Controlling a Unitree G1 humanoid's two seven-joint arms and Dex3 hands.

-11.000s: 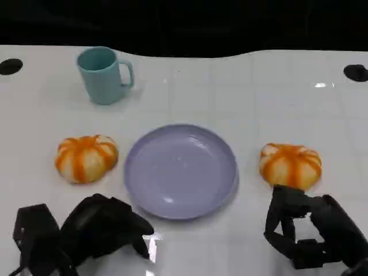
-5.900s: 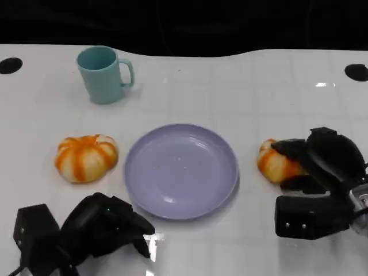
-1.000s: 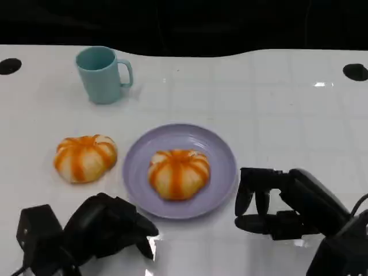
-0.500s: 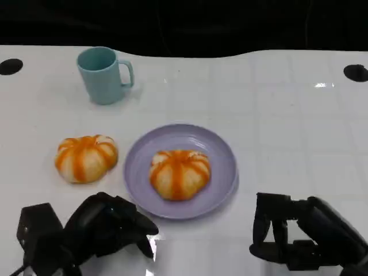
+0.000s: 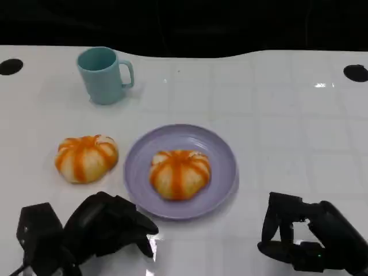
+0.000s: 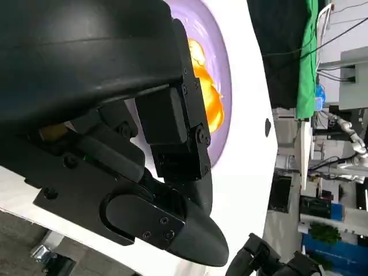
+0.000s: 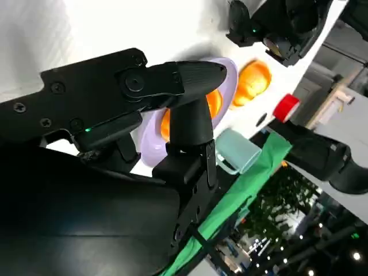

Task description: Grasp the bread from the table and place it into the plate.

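one bread (image 5: 179, 174) sits on the plate (image 5: 224, 150); right hand (image 5: 299, 238) off the plate's near right, empty, fingers closed; left hand (image 5: 106, 225) curled closed, holding nothing.

Off-task items, all referenced to the mug:

- Teal mug (image 5: 103, 75): upright, opening up, nothing visible inside. Its handle (image 5: 127, 73) is on the side toward the robot's right. The right wrist view also catches the mug (image 7: 238, 150).
- Black round spot (image 5: 11, 66): on the same white surface, to the robot's left of the mug, at the far edge.
- Second black round spot (image 5: 356, 72): well apart from the mug on the handle side, near the opposite far corner.
- Dark backdrop (image 5: 184, 23): directly behind the mug, beyond the surface edge.
- Green cloth (image 7: 230, 213): in the right wrist view it appears just beside the mug.
- Red cylinder-like item (image 7: 286, 107): near the mug in the same view; can't tell what it is.
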